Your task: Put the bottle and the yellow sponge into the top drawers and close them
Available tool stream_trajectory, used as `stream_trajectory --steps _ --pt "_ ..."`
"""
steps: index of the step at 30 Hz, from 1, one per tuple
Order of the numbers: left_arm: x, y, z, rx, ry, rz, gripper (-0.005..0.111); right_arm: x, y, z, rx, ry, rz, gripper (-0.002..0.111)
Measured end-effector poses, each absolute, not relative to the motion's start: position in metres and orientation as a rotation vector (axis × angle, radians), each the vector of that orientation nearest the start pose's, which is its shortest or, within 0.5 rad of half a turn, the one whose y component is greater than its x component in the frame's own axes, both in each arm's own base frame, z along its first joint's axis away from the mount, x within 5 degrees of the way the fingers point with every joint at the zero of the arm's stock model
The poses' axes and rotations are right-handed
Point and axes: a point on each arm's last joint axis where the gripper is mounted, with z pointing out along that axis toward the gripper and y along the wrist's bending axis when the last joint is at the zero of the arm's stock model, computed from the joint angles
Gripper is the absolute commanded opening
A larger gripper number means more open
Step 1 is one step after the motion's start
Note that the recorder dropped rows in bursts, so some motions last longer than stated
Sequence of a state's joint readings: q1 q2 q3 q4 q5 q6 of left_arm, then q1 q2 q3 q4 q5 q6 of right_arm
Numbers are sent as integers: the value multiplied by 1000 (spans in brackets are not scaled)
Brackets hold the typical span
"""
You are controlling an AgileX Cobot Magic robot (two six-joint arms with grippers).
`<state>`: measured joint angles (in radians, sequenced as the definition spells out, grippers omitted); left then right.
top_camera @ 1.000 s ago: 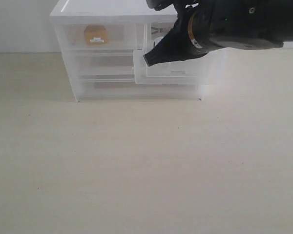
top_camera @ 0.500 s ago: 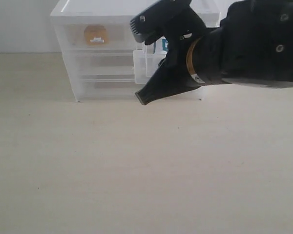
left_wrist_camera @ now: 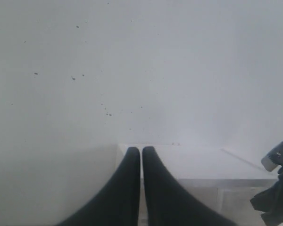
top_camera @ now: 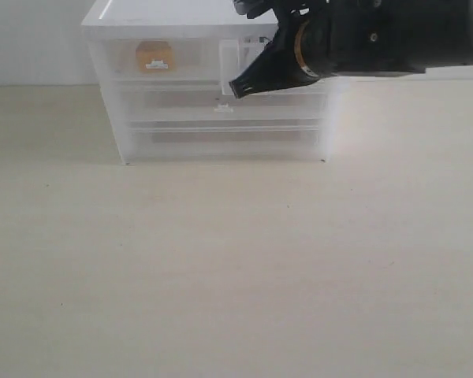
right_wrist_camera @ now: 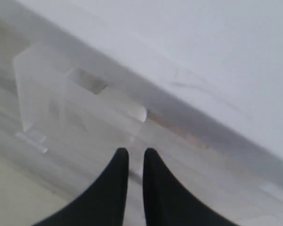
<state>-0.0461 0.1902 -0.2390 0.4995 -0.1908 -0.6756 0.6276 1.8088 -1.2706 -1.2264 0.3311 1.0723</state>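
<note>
Pressing toward the white cabinet, the right gripper has its jaws all but together, nothing between them. The tip is level with the right top drawer, whose translucent front lies straight ahead of the jaws in the right wrist view. That view is too blurred to show whether tip and front touch.

This arm is plainly the nearer. The left gripper, jaws together and empty, is out of the exterior view, and its own camera looks over the cabinet's top at a bare wall.

The yellow sponge shows through the shut left top drawer. The bottle's white end shows inside the right drawer.

Half a second ago that drawer jutted well out over the counter, a teal label showing inside it, and the gripper hung lower in front. Now the drawer's front juts out less, but still somewhat, so the closing is not yet done.
</note>
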Motion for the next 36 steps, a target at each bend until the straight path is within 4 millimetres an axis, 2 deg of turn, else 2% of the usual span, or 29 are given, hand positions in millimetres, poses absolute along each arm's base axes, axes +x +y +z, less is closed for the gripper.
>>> stream_trajectory --steps 4,7,10,12,14,19,22,25,28,32,36 --pt "61 -11 297 -9 1272 -256 4 371 219 253 -523 2031 -76 12" --pt "61 -11 297 -9 1272 -256 4 371 218 254 -445 2066 -54 12" --pt "61 -11 297 -9 1272 -256 4 361 211 261 -461 2072 -122 12" --pt "62 -11 297 -10 1274 -255 4 343 200 264 -468 2089 -168 12" --pt "62 -11 297 -10 1274 -255 4 317 184 268 -445 2098 -151 12" --pt "62 -11 297 -10 1274 -255 4 240 140 263 -345 2066 54 12" --pt "62 -11 297 -10 1274 -255 4 194 111 247 -296 2045 171 12" --pt "62 -11 297 -10 1274 -255 4 158 88 233 -236 2029 270 12" --pt "62 -11 297 -10 1274 -255 4 130 67 221 -195 2001 313 12" --pt "62 -11 297 -10 1274 -255 4 105 45 214 -110 2006 321 12" --pt "62 -11 297 -10 1274 -255 4 82 46 207 -242 2011 478 12"
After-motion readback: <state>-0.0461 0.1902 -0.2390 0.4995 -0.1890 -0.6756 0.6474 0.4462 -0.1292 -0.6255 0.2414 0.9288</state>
